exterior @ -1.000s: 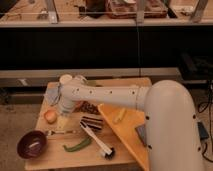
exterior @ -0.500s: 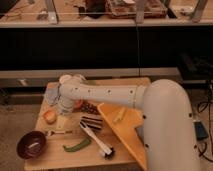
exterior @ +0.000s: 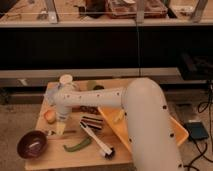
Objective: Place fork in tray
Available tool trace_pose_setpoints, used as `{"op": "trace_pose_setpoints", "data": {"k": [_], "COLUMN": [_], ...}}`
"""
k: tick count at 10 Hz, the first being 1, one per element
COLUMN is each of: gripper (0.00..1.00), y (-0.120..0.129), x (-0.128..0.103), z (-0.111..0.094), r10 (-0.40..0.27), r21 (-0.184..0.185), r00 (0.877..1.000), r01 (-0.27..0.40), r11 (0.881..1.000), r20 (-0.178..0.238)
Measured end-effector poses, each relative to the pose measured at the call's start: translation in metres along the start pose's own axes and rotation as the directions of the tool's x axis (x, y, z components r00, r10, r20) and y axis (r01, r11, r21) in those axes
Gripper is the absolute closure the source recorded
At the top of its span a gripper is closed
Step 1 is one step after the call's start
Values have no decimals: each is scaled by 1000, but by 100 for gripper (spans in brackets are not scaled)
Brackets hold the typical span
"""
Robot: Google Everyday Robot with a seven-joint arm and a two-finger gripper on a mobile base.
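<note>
Hanging over one fork: one gripper

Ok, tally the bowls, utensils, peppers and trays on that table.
Bowls: 1 (dark red bowl)
Utensils: 2 (fork, brush)
Peppers: 1 (green pepper)
Trays: 1 (tray)
Total: 5
Gripper: just above the fork, beside the orange fruit.

The arm covers most of the tray and the counter's right side, and is cut off by the bottom edge. The gripper hangs low over the counter's left part, hiding the middle of the fork.
</note>
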Motion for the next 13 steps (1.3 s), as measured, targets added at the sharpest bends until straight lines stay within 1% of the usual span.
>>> {"op": "trace_pose_setpoints", "data": {"k": [1,2,3,5,8,9,10,11,12,13], "gripper": [42,42,42,42,42,44,50,61,69,81], "y": [1,2,4,7,7,11,11,11,11,12], "x": [0,2,2,1,2,2,0,1,1,1], "z": [4,9,11,12,12,13,13,13,13,13], "r10": [2,5,7,2,2,-2,-1,1,1,0], "r21": [-6,-12,-14,-16,-16,-20,-19,-18,-18,-20], "r00": [1000,1000,1000,1000,1000,1000,1000,1000,1000,1000], "r01": [-2,-5,-7,-1,-2,2,1,0,0,1], "r11": [1000,1000,1000,1000,1000,1000,1000,1000,1000,1000], "r20": [-6,-4,9,19,19,26,28,28,29,27]}}
